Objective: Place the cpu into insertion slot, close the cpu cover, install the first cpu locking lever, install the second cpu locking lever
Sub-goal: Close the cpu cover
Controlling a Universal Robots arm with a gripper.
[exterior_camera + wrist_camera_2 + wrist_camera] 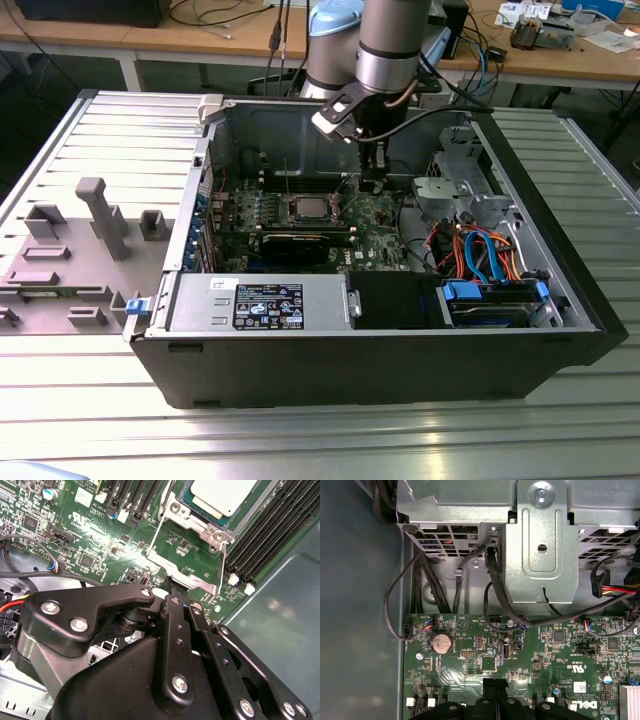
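The cpu (225, 495) sits in the insertion slot (201, 528), silver top up, on the green circuit board (95, 540); the memory slots (265, 535) run alongside it. The cpu cover (187, 576) is not down over the chip; it is swung open away from the slot, hinged at the rim nearest the arm, and bare board shows through its square window. Its length runs from that hinge straight toward the gripper (173, 591), so the free lip is the part closest to the tips and the chip lies just beyond the hinge.

In the second wrist view the fingers (170, 630) are drawn together, and their tips meet that lip; I judge them shut without holding it, though the contact itself is partly hidden.

In the exterior view the slot is toward the exterior view's left of the gripper (372, 183), just beside it; closing the cover would mean carrying the lip over that way.

The arm (392, 45) drops almost vertically into the open computer case (300, 350), wrist above and fingers pointing down at the board; the case stands on the bench (300, 440).
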